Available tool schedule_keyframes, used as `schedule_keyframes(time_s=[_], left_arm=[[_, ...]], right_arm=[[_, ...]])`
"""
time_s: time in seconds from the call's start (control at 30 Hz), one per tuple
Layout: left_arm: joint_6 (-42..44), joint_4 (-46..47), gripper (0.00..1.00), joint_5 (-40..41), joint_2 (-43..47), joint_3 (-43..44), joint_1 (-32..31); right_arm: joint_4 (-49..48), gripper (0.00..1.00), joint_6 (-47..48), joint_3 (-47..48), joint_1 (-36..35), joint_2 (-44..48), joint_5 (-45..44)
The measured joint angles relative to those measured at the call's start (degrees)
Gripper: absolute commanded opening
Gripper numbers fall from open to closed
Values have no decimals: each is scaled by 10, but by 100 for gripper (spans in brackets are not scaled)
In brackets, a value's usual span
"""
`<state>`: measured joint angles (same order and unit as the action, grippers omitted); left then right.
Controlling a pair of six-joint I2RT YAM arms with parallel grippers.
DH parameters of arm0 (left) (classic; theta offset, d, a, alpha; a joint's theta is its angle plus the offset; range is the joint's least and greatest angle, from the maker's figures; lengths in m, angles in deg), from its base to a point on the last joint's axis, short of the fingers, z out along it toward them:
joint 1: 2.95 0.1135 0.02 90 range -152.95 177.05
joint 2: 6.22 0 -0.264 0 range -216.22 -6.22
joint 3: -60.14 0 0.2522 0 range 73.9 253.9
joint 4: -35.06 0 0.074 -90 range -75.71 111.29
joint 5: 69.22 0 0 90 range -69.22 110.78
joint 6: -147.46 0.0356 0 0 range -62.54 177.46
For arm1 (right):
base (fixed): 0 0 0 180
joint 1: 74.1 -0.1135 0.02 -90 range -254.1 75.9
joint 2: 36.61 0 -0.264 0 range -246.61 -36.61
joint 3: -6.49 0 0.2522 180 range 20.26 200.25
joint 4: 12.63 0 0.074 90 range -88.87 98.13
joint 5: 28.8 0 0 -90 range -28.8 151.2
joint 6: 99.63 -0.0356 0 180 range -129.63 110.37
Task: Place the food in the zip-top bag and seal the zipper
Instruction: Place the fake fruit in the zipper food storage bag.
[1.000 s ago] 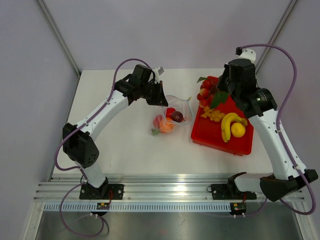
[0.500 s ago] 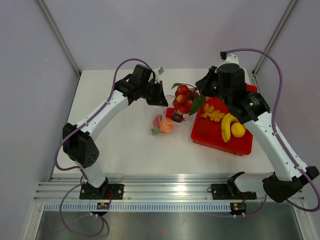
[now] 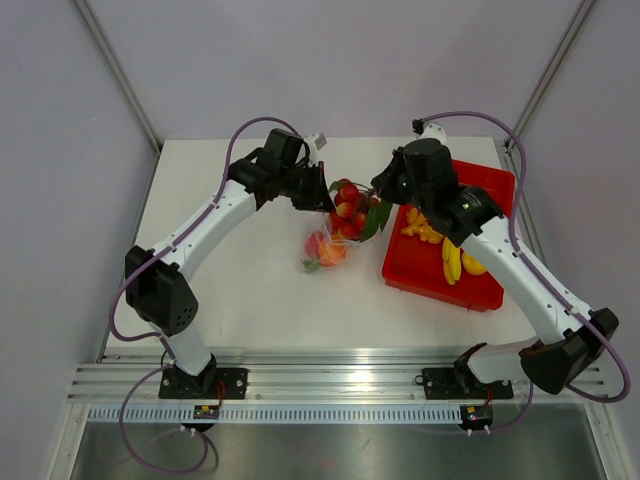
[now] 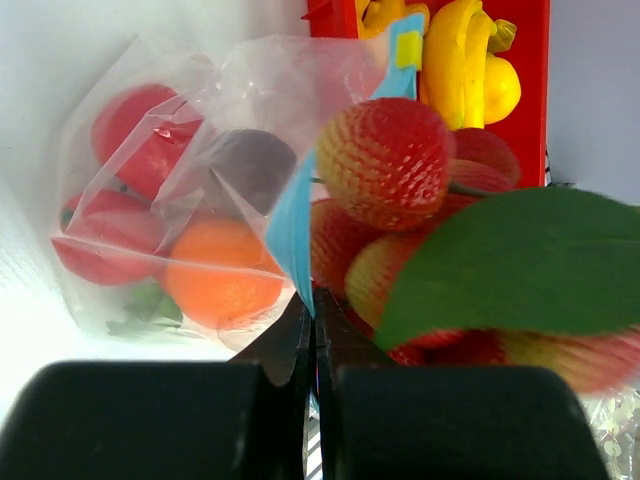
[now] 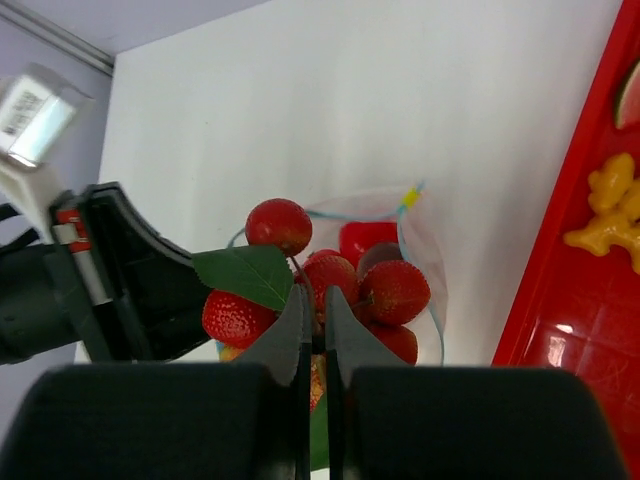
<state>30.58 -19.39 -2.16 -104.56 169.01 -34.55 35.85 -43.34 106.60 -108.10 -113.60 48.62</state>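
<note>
Now the right gripper (image 3: 374, 192) hangs over the zip-top bag (image 3: 338, 238). 1 s ago it was over the far-left corner of the red tray (image 3: 482, 288), and half a sec ago approx midway between. Its fingers are pressed nearly together, pinching the stem of the berry cluster (image 3: 349, 207), which has come across w/ it. The red berries and green leaf (image 3: 378, 218) are now right at the bag's mouth. Can't tell if any berry is past the rim yet.

The left gripper (image 3: 322, 196) hasn't moved vs both earlier frames. Its fingers are clamped tight on the zipper (image 4: 290, 222), and the blue strip runs straight down into the closed tips, holding that side of the mouth up. In the right wrist view the strip loops open behind the cluster.

The bag is in the same spot on the table (image 3: 250, 300), just left of the tray. The food inside is unchanged: an orange ball (image 4: 222, 282), red pieces (image 4: 140, 122) and a dark purple one (image 4: 246, 165). In the top view the purple one is now hidden under the cluster.

W/ the arm still across the tray, only the tray's far-right corner is in plain sight. The banana (image 3: 451, 262) and the yellow ginger-like piece (image 3: 424, 228) are where they were.
</note>
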Motion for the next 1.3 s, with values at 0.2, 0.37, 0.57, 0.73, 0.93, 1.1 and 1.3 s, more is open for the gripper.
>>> schedule_keyframes(time_s=[0.2,0.37,0.57,0.73,0.93,1.1,1.3], left_arm=[[0,-4,0,0,0,0,0],[0,-5,0,-1,2,0,0],[0,-4,0,-7,3,0,0],[0,-4,0,-14,3,0,0],[0,-4,0,-19,3,0,-4],[2,-4,0,-19,3,0,-4],[6,-4,0,-20,3,0,-4]], right_arm=[[-9,0,-9,-41,0,-35,-29],[-10,0,-22,-44,-1,-65,-45],[-15,0,-40,-40,-1,-67,-48],[-18,0,-54,-21,-1,-68,-49],[-19,0,-60,21,-2,-85,-49],[-14,0,-62,47,-2,-106,-48],[32,0,-58,115,-2,-140,-46]])
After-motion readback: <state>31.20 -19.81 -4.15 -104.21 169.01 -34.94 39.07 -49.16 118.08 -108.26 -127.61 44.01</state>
